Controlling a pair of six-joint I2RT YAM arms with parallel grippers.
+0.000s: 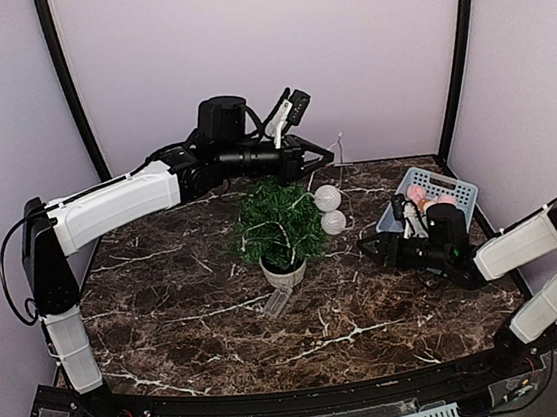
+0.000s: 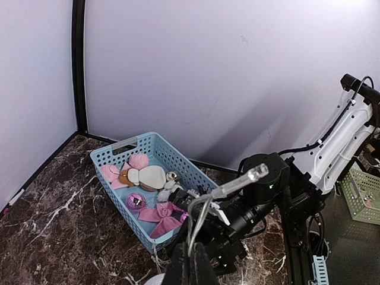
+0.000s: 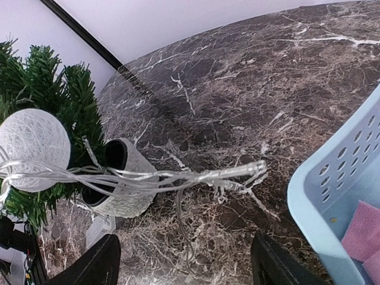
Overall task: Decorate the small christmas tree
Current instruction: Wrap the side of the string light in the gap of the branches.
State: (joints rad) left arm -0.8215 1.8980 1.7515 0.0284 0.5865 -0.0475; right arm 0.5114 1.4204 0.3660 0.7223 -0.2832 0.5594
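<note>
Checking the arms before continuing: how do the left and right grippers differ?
The left gripper is shut on the light string; the right gripper is open, holding nothing. The left gripper hangs high near the tree; the right gripper sits low beside the basket. Both are black.

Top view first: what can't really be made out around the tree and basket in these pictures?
Top view: the right arm covers half of the blue basket, hiding most contents.
Left wrist view: the bottom edge cuts off the left gripper, so how it pinches the clear light string is unseen.
Right wrist view: the left edge cuts off the small christmas tree; its top is missing.
</note>
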